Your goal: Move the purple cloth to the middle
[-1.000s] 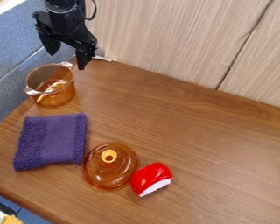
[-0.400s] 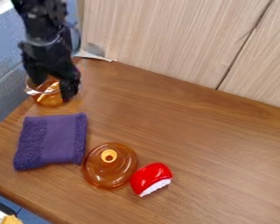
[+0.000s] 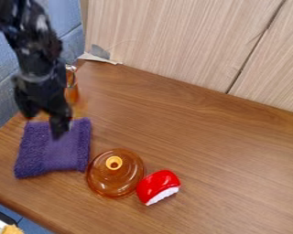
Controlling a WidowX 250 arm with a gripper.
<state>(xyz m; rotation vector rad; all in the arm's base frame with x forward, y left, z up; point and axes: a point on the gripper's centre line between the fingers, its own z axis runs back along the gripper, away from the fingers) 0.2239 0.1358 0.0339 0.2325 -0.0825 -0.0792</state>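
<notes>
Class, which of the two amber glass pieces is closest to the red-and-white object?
The knobbed lid, right beside the red-and-white object; the pot is farther back, partly behind the gripper.

The robot arm is black, with chunky angular segments.

The purple cloth [image 3: 58, 156] is folded into a thick, roughly four-sided pad, lying flat with its sides leaning a little and its lower edge gently wavy. Its pile looks shaggy along the left and right sides, with a smoother band running down between them; part of its upper area is hidden. It lies to the left of the amber lid [image 3: 115, 183] in the view, its lower right corner right by the lid's rim, though whether they touch I cannot tell.
</notes>
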